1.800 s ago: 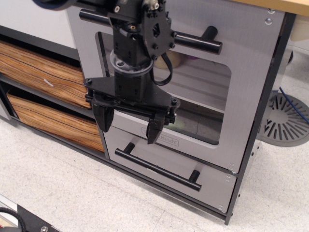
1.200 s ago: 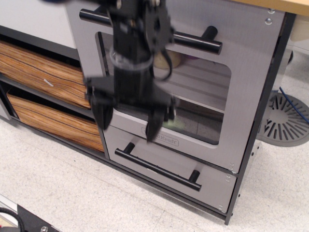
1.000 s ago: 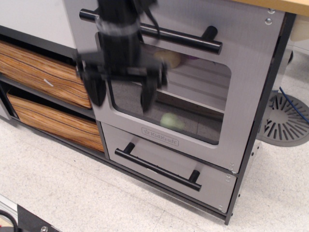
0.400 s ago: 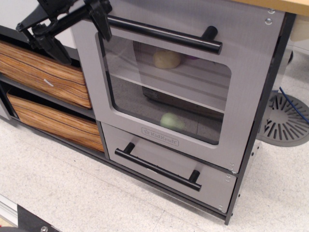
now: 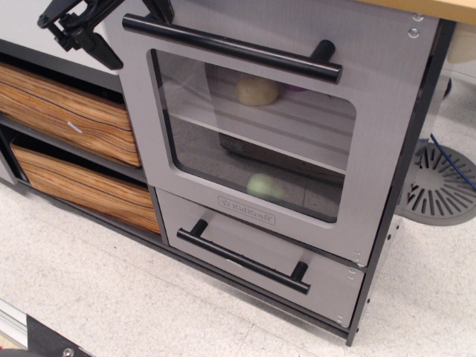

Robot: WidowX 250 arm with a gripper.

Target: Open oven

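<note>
The grey oven (image 5: 387,97) fills the middle of the view. Its clear-windowed door (image 5: 253,134) looks shut, with the logo (image 5: 247,210) under the window. The long black bar handle (image 5: 230,48) runs across the top of the door. A white shelf (image 5: 297,141) shows inside. My black gripper (image 5: 140,37) is at the top left, mostly cut off by the frame edge. It is open and empty, with one finger (image 5: 97,44) left of the handle's left end and the other above that end.
A pale ball (image 5: 257,91) lies on the shelf and a green ball (image 5: 260,184) on the oven floor. A windowless grey drawer (image 5: 223,230) with a black handle sits below. Wood-grain drawers (image 5: 59,111) are at the left. A grey slotted disc (image 5: 439,182) lies on the floor at right.
My gripper has risen from in front of the oven's lower window and logo to the upper left, by the handle's left end. The oven door has not moved.
</note>
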